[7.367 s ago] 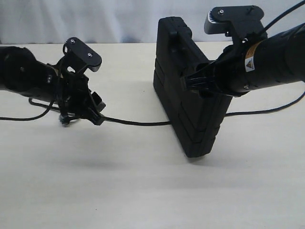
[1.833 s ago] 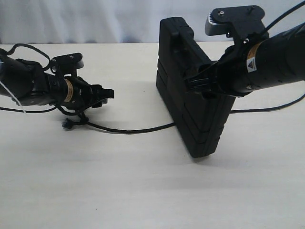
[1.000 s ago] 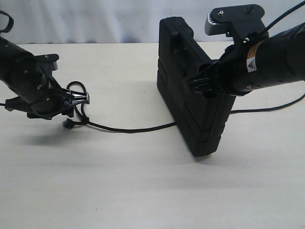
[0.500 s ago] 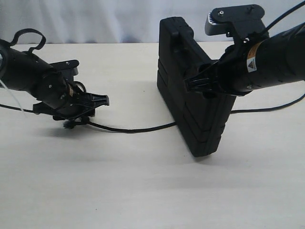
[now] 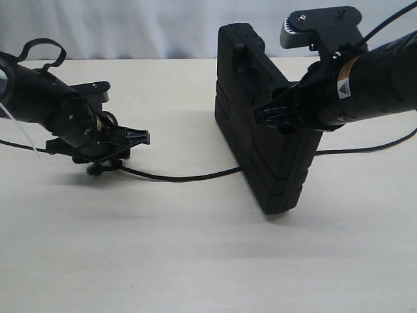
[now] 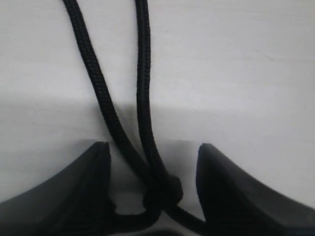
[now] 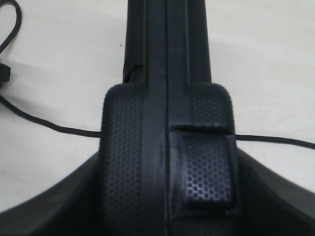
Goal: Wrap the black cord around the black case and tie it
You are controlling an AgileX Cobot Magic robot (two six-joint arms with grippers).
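Now, exterior view: the black case (image 5: 241, 78) stands on edge right of centre on the bench (image 5: 195, 254), clamped by the right end effector (image 5: 268, 117). The black cord (image 5: 182, 177) lies along the bench from under the left end effector (image 5: 133, 138), at left of frame, to the foot of the case, and shows again at far right.

Left wrist view: the left end effector (image 6: 152, 147) has its fingers (image 6: 78, 191) standing apart. Two cord (image 6: 98, 93) strands run between them and meet in a knot (image 6: 165, 189), not pinched.

Right wrist view: the right end effector (image 7: 167, 162) is closed on the narrow edge of the case (image 7: 167, 59). The cord (image 7: 59, 129) shows on either side of the case.
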